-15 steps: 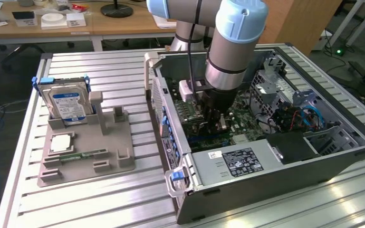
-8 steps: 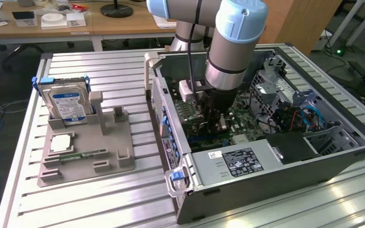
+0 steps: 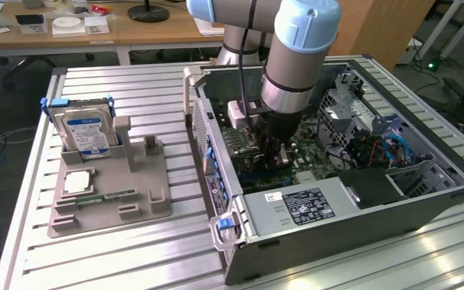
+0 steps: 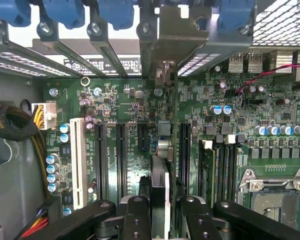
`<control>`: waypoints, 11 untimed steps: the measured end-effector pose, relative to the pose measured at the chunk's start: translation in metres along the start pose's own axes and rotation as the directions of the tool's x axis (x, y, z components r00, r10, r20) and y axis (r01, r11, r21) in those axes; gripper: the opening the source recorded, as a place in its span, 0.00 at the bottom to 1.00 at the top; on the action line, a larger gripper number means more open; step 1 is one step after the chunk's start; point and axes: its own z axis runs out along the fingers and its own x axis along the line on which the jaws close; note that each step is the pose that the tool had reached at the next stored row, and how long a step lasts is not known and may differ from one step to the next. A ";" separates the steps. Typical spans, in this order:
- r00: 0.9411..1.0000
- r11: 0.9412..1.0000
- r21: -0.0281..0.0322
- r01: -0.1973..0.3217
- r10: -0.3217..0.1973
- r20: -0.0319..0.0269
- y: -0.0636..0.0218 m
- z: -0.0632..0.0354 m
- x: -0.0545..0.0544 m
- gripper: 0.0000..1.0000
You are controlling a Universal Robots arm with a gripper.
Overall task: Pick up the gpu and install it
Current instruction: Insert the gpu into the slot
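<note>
My gripper point(image 3: 269, 152) is down inside the open computer case point(image 3: 215, 151), just over the motherboard point(image 3: 309, 158). In the wrist view its black fingers point(image 4: 138, 216) are shut on the gpu point(image 4: 161, 192). The card shows edge-on as a thin dark board running from the gripper point(image 4: 166, 220) to its pale metal end bracket point(image 4: 176, 37) at the case's rear slot openings. It stands upright over the motherboard point(image 4: 125, 102), in line with a long black expansion slot point(image 4: 184, 150). Whether its edge sits in the slot, I cannot tell.
Further black slots point(image 4: 121, 152) and a white one point(image 4: 78, 160) lie beside the card, and an open CPU socket point(image 4: 276, 200) is nearby. Blue clips point(image 4: 65, 12) line the rear slots. Outside the case, a grey holder point(image 3: 135, 181) carries a hard drive point(image 3: 87, 134) and a memory stick point(image 3: 103, 197).
</note>
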 end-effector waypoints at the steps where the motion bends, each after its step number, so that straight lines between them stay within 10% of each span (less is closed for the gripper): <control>1: 1.000 1.000 0.000 0.000 0.000 0.000 0.0000 0.0001 0.000 0.27; 11: 1.000 1.000 0.000 0.000 0.000 0.000 0.0001 0.0031 0.000 0.27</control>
